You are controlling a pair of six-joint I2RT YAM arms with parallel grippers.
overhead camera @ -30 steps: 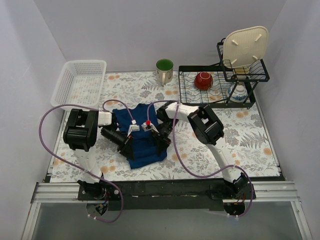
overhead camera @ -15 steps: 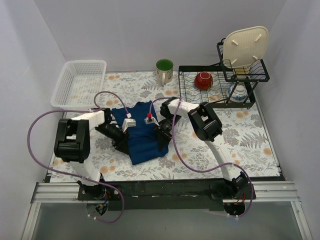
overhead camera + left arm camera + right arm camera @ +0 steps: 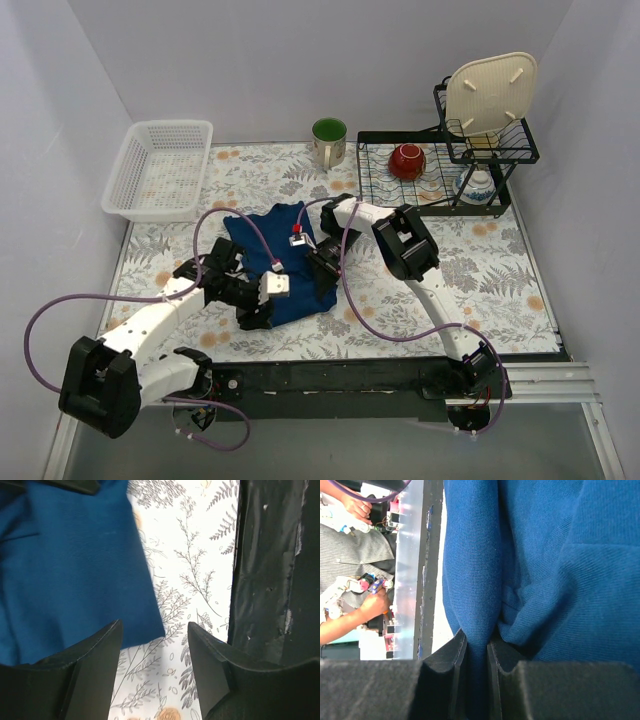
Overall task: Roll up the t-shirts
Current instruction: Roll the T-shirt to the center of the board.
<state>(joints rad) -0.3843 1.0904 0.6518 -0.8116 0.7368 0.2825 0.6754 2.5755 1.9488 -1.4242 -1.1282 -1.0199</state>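
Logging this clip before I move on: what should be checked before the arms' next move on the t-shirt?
1. Right end effector clamped on a t-shirt fold: ok.
2. Left end effector open: ok.
3. Left fingers gripping cloth: not ok; the shirt corner lies at their gap, ungripped.
4. Shirt rolled: not ok.
5. Green mug and dish rack apart from the cloth: ok.

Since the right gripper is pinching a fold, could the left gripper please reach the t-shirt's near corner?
Probably yes: the left gripper is open, and the t-shirt corner lies flat on the table between its fingers, with nothing covering it. The right gripper is shut on a fold elsewhere.
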